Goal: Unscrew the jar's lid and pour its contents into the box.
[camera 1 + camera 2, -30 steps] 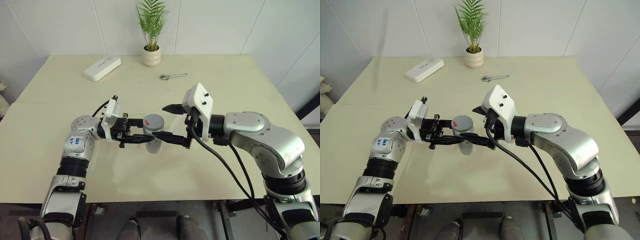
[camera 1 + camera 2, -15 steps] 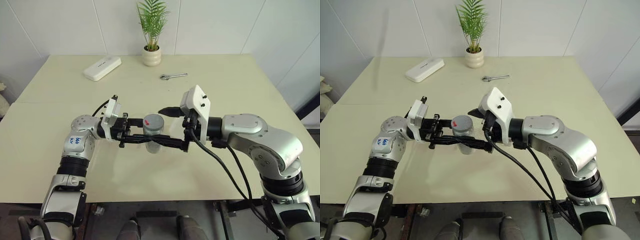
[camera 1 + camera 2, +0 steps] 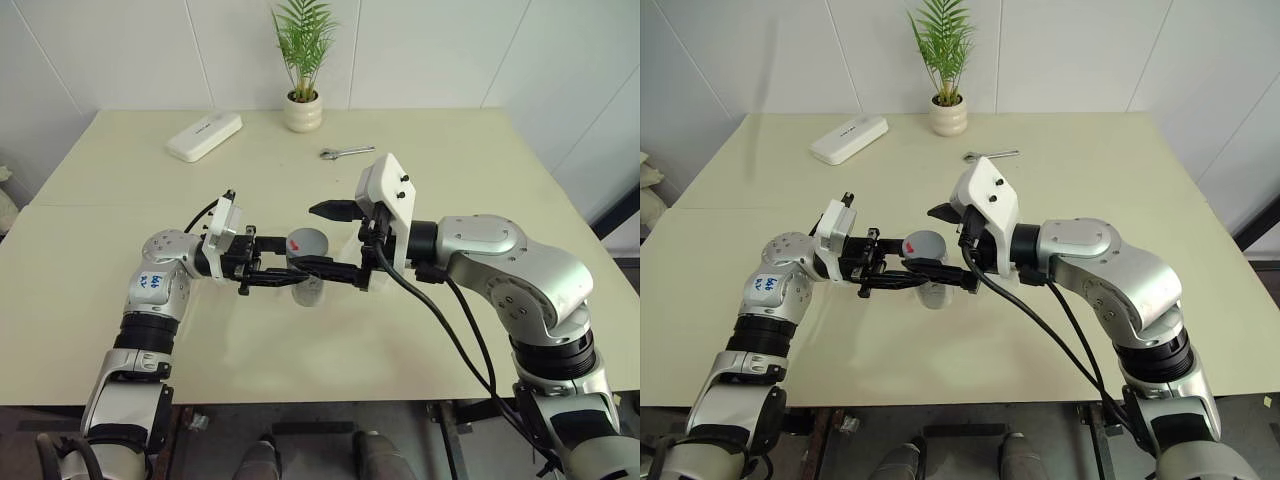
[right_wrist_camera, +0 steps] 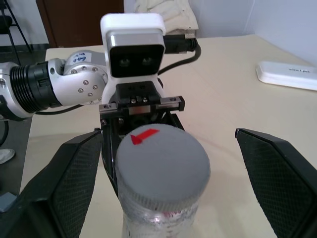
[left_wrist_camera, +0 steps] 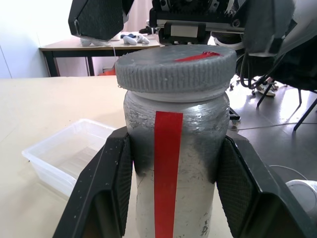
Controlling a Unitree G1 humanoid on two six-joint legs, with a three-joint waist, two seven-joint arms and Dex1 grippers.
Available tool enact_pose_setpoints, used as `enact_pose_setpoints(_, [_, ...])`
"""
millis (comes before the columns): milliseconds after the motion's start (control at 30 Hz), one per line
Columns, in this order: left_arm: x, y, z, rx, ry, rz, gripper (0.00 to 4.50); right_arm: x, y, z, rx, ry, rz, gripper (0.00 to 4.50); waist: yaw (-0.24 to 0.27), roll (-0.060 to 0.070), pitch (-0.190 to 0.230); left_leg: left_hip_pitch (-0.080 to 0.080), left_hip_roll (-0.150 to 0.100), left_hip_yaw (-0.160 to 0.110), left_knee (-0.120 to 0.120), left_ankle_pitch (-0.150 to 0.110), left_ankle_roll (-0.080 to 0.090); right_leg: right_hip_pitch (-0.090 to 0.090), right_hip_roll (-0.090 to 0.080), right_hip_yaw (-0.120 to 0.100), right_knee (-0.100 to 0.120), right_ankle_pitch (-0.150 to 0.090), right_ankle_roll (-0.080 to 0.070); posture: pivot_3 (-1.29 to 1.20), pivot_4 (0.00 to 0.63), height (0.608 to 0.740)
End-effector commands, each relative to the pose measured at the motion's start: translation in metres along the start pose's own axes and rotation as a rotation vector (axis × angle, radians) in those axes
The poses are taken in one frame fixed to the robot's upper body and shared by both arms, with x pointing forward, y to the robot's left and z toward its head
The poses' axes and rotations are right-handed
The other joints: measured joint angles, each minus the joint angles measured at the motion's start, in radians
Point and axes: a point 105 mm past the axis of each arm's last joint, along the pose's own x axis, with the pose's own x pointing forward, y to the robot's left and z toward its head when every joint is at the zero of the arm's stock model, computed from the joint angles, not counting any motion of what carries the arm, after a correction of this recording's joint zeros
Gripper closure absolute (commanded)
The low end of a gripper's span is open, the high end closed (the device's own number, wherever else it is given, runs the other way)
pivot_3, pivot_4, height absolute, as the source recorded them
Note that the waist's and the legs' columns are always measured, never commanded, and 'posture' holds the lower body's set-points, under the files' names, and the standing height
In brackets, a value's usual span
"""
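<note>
The jar (image 5: 173,163) is a small clear cylinder with a red tape strip, held upright above the table. My left gripper (image 3: 300,272) is shut on its body, one finger (image 5: 99,193) on each side. The grey lid (image 4: 162,168) with a red mark sits on the jar. My right gripper (image 3: 308,238) comes in from the opposite side and stands open. Its fingers (image 4: 69,183) flank the lid with a gap on both sides. The box (image 5: 69,153), shallow and clear, lies on the table beyond the jar. The contents cannot be made out through the jar wall.
At the table's far side are a flat white device (image 3: 204,136), a white plant pot (image 3: 302,112) and a small wrench (image 3: 346,152). Bare tabletop (image 3: 300,360) lies below and in front of both grippers.
My right gripper has turned a little, and its open fingers now reach slightly further along the lid's sides. The left gripper and the jar have kept still.
</note>
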Motion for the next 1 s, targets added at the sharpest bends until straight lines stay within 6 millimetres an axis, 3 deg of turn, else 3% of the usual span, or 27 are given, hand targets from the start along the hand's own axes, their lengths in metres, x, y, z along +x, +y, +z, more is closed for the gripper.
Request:
enact_pose_setpoints(33, [0.0013,0.0013,0.0110,0.051,-0.015,-0.002,2.50,0.0022,0.0045,0.0086,-0.040,-0.024,0.027,0.03,0.000,0.000,0.000,0.000,0.000,0.000,0.000,0.000,0.000,0.000,0.000,0.000,0.000,0.000,0.000,0.00,0.150,0.740])
enact_pose_setpoints(667, [0.0007,0.0011,0.0111,0.055,-0.016,0.006,2.50,0.0043,-0.0008,0.0070,-0.034,-0.023,0.031,0.03,0.000,0.000,0.000,0.000,0.000,0.000,0.000,0.000,0.000,0.000,0.000,0.000,0.000,0.000,0.000,0.00,0.150,0.740])
enact_pose_setpoints(767, [0.0009,0.0015,0.0112,0.057,-0.016,0.007,2.50,0.0040,0.0004,0.0037,-0.023,-0.003,0.040,0.62,0.000,0.000,0.000,0.000,0.000,0.000,0.000,0.000,0.000,0.000,0.000,0.000,0.000,0.000,0.000,0.00,0.150,0.740])
enact_pose_setpoints(867, [0.0010,0.0018,0.0112,0.058,-0.016,0.008,2.50,0.0042,0.0000,0.0039,-0.026,-0.003,0.039,1.60,0.000,0.000,0.000,0.000,0.000,0.000,0.000,0.000,0.000,0.000,0.000,0.000,0.000,0.000,0.000,0.00,0.150,0.740])
enact_pose_setpoints(1000, [0.0008,0.0018,0.0109,0.057,-0.016,0.010,2.50,0.0036,-0.0006,0.0072,-0.036,-0.011,0.036,1.60,0.000,0.000,0.000,0.000,0.000,0.000,0.000,0.000,0.000,0.000,0.000,0.000,0.000,0.000,0.000,0.00,0.150,0.740])
